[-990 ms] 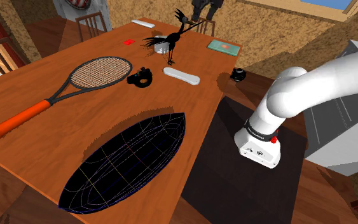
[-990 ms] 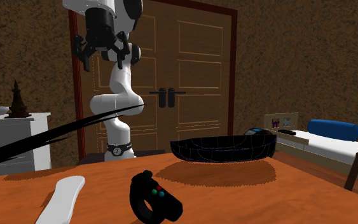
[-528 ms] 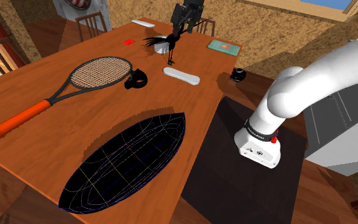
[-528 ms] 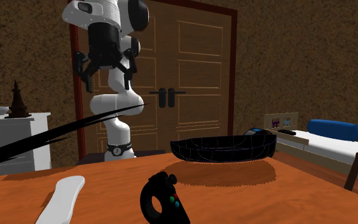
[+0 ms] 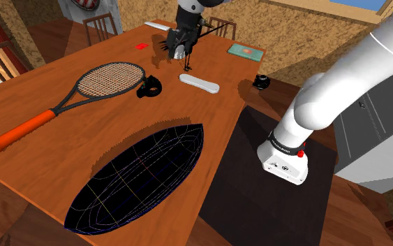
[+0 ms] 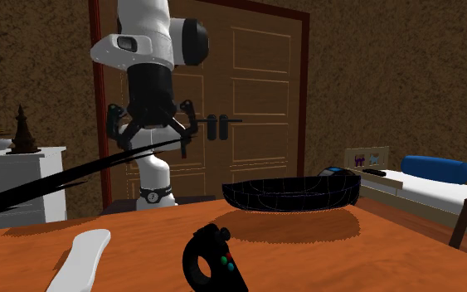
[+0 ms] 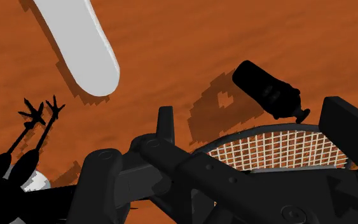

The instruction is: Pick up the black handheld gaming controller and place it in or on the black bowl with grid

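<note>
Shoulder view: gripper (image 5: 183, 42) hangs over the far part of the wooden table (image 5: 41, 161), in front of a black bird figure (image 5: 168, 47); finger gap cannot be told here. Black controller (image 5: 149, 87) lies on the table at 7 o'clock from the gripper, just beside the racket (image 5: 107, 79) head. White bar (image 5: 199, 83) at 3 o'clock from the controller. Black gridded bowl (image 5: 142, 178) at 6 o'clock, well apart.

Second exterior view: gripper (image 6: 152, 143) above the table (image 6: 389, 249), fingers spread wide, nothing between them. Controller (image 6: 215, 264) at 5 o'clock from it, resting on the table. Bowl (image 6: 292, 193) at 2 o'clock from the controller.

Wrist view: fingers (image 7: 165, 127) apart, gripping nothing. Controller (image 7: 269, 89) lies on the table beyond them, untouched, next to the racket strings (image 7: 273, 149).
</note>
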{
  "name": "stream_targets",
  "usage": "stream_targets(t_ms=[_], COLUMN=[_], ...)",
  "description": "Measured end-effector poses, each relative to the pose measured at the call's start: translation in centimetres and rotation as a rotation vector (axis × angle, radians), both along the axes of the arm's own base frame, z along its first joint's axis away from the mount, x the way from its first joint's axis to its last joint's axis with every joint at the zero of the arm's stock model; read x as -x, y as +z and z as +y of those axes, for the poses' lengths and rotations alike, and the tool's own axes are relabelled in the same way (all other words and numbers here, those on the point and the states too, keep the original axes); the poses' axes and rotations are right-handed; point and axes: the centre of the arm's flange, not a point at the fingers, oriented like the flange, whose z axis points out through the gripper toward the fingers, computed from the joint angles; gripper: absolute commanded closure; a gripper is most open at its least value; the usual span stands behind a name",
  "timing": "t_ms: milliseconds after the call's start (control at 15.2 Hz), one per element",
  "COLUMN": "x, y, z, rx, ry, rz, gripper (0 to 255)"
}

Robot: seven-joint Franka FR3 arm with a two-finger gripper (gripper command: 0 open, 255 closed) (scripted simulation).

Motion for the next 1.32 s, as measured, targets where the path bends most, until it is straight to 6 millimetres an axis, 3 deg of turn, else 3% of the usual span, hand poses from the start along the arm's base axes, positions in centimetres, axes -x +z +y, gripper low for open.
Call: stream_targets(t_ms=[264,792,1254,1320], x=[-3.4,-5.0,-5.0,-5.0], y=[-3.9,-8.3,-9.0,-9.0], z=[1.7,3.0,3.1,3.1], rx=[0.005,0.007,0.006,0.006], ry=[0.030,0.040,0.040,0.040], rz=[0.003,0.003,0.003,0.003], gripper=[0,0,0,255])
